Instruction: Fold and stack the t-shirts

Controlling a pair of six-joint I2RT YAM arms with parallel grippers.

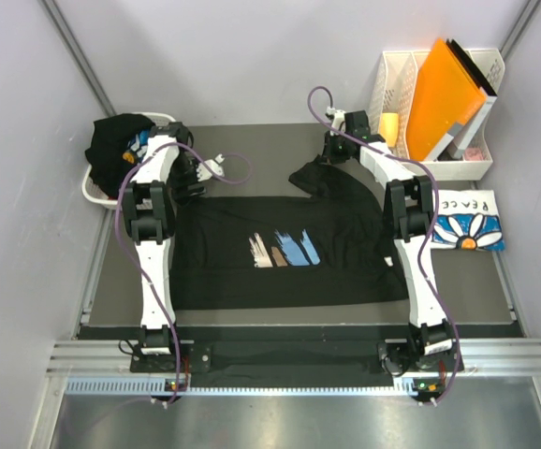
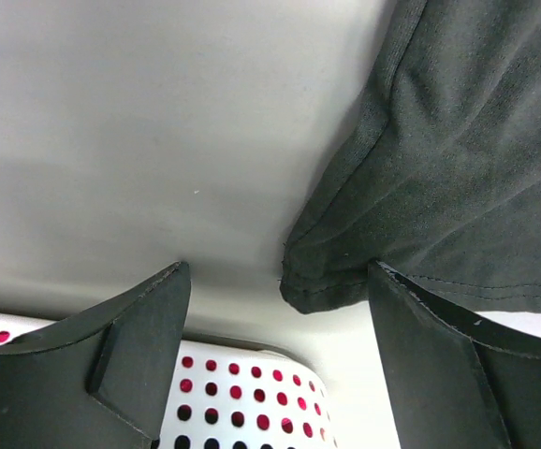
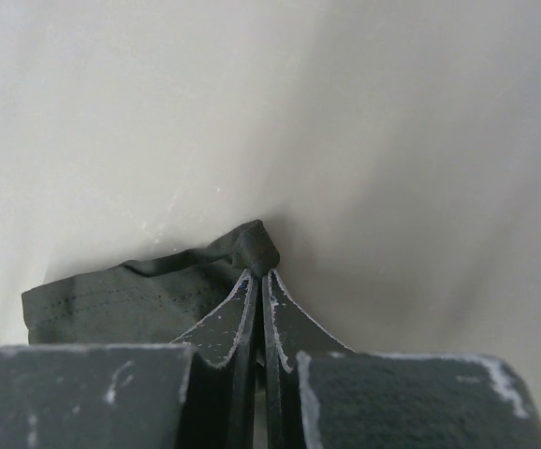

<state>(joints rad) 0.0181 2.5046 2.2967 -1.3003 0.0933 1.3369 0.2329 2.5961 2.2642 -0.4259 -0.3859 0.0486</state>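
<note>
A black t-shirt [image 1: 285, 248] with a blue, white and tan print lies spread flat on the table. My right gripper [image 1: 332, 152] is at the shirt's far right corner, shut on a raised fold of the black cloth [image 3: 130, 299], which bunches at the fingertips of the right gripper [image 3: 263, 273]. Another black t-shirt [image 1: 116, 140] is heaped in the white basket [image 1: 91, 190]. My left gripper [image 1: 184, 178] stands beside that basket, open and empty [image 2: 280, 281]. A hemmed black edge [image 2: 458, 168] hangs past its right finger [image 2: 439, 365]. A folded white daisy t-shirt [image 1: 467, 227] lies at the right.
A white desk organizer [image 1: 472, 154] holding an orange folder [image 1: 444, 94] stands at the back right. Grey walls close in the table on the left, back and right. The basket's perforated wall [image 2: 242, 393] is just under my left fingers.
</note>
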